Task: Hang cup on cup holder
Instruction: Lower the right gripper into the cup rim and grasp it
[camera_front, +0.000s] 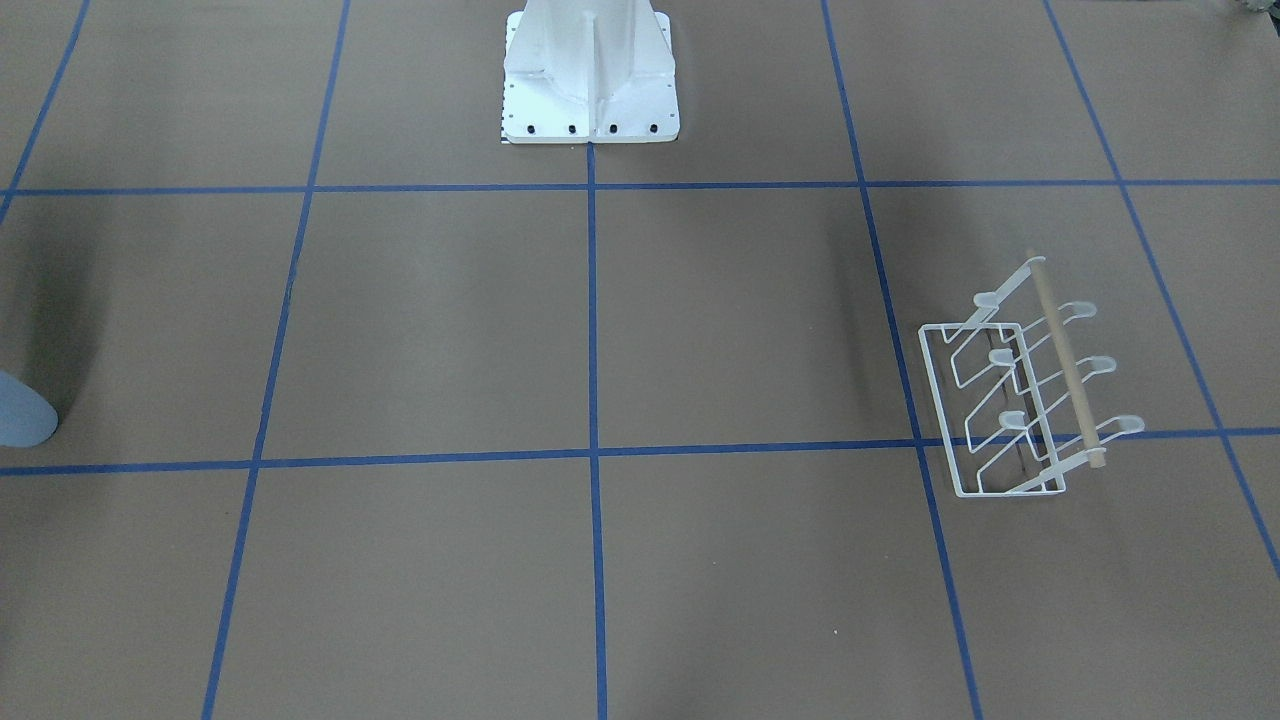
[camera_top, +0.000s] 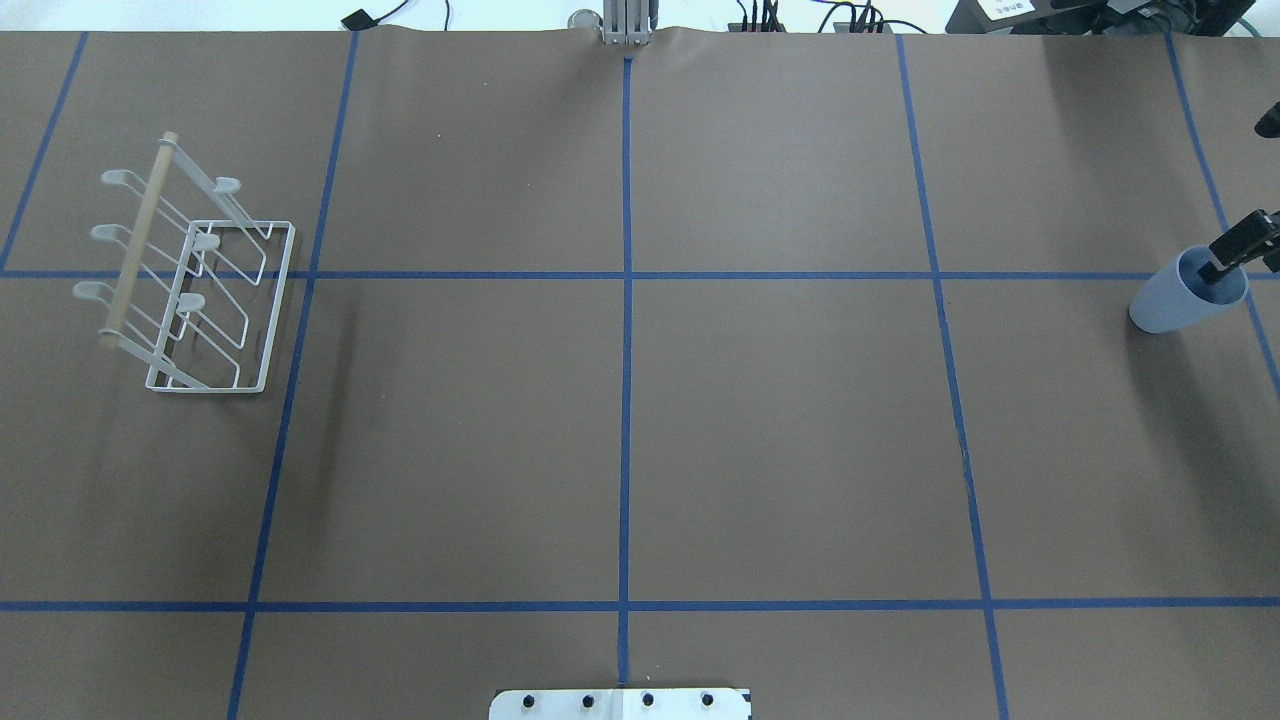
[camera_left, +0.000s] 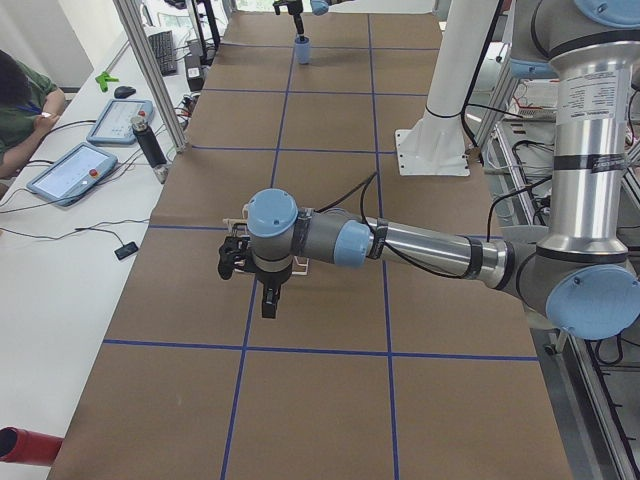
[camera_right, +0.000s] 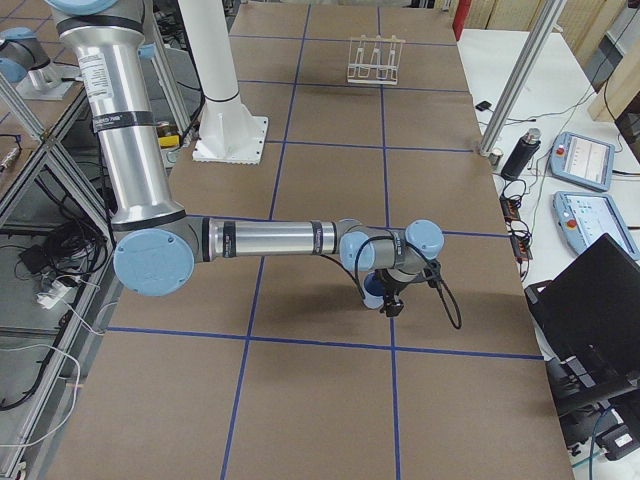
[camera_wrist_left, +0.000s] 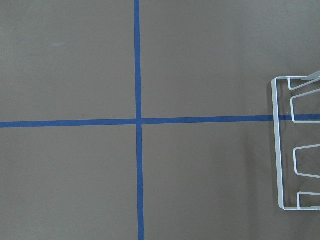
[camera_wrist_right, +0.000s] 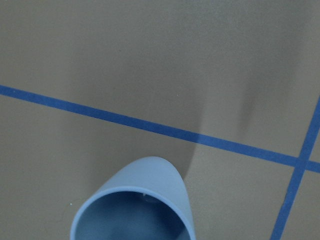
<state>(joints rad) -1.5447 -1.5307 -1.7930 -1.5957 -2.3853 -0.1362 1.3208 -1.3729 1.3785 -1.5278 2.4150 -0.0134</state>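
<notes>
Overlapping cup (camera_top: 1165, 308) mouth, edge-cropped right pincer (camera_top: 1242, 255)

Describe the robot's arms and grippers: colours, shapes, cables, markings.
The left arm and right arm are silver-grey metal tubes with pale blue joint caps, black bands and a white printed label on the upper section. A black cable loops at each wrist. The left gripper and right gripper are black.

Cup holder (camera_wrist_left: 274, 150) clipped at the 3 to 4 o'clock edge: only white wire base frame and loops visible. Blue tape lines (camera_wrist_left: 139, 120) cross at 9 o'clock of centre on brown table (camera_wrist_left: 65, 60).
</notes>
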